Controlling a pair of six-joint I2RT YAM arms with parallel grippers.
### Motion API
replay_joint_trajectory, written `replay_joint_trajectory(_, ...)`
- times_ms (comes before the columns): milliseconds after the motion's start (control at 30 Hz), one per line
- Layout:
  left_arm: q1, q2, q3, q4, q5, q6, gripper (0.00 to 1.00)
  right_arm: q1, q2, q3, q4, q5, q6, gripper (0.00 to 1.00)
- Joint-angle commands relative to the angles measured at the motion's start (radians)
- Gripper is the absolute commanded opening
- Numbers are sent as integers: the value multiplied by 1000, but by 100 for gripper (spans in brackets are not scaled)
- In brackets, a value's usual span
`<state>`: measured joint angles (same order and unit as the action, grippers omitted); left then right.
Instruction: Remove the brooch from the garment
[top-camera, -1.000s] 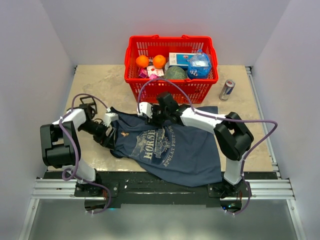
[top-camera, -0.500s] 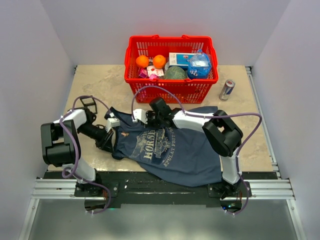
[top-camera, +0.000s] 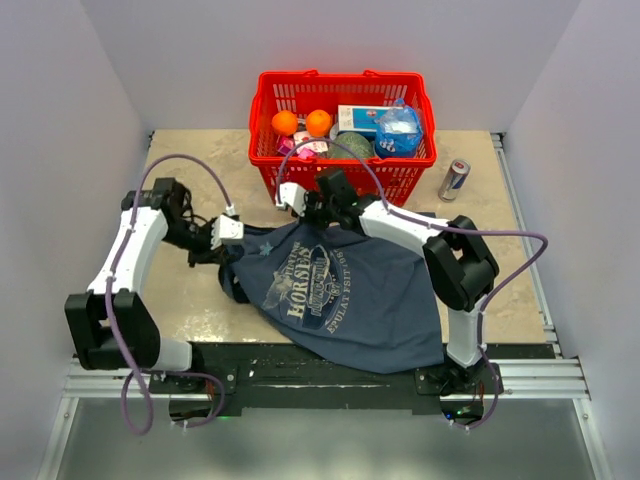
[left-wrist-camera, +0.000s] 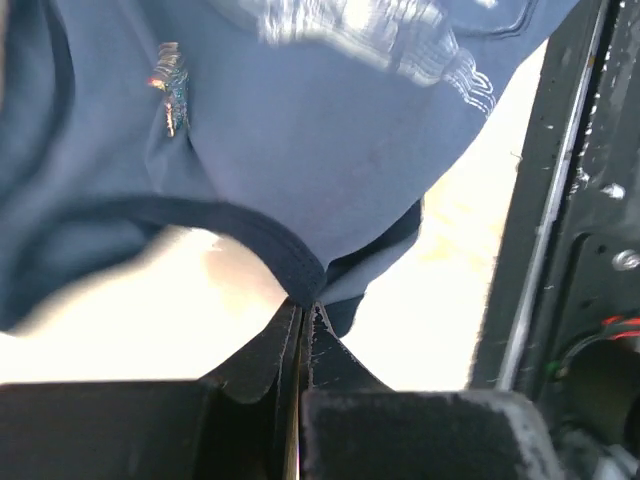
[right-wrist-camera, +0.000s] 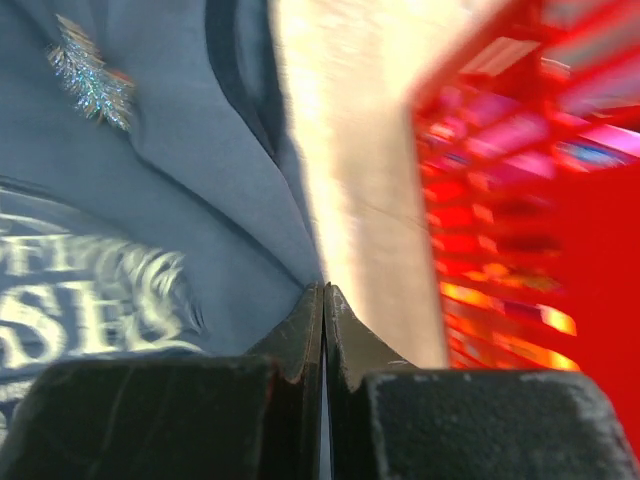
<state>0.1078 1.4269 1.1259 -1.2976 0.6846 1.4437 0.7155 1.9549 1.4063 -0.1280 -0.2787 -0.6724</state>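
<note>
A navy printed garment (top-camera: 345, 300) lies on the table with its far left part raised between my two grippers. A small glittery brooch (top-camera: 266, 249) is pinned near that raised edge; it also shows as a sparkly pin (left-wrist-camera: 170, 87) in the left wrist view and a silvery brooch (right-wrist-camera: 92, 72) in the right wrist view. My left gripper (top-camera: 222, 252) is shut on the garment's dark-banded edge (left-wrist-camera: 300, 275). My right gripper (top-camera: 303, 218) is shut on the garment's far edge (right-wrist-camera: 300, 250), close to the basket.
A red basket (top-camera: 340, 178) holding oranges, boxes and bags stands just behind the right gripper, its red wall (right-wrist-camera: 520, 200) close in the right wrist view. A drink can (top-camera: 454, 180) stands at the right. The table's black front rail (left-wrist-camera: 560, 200) runs beside the garment.
Both grippers have shut on the garment. The left arm swung up and away from the front edge, the right gripper moved back toward the basket, and the shirt's far left part rose with them.
</note>
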Motion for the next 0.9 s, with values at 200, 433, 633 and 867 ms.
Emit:
replay_joint_trajectory(200,-230,-178,-120,-25,81,-9,0,-50,-25,111,-58,7,4,0)
replay_joint_trajectory(433,-234,-434,-381,-22,-169,15,0,-50,-7,123,-78,-2,-9,0)
replay_joint_trajectory(633,-149,-255,-364,-17,-295,-65,0,-51,6,103,-90,10,-38,0)
replay_joint_trajectory(867,-46,-270,-293,-5,-232,-37,32,-50,-23,48,-96,-7,-41,0)
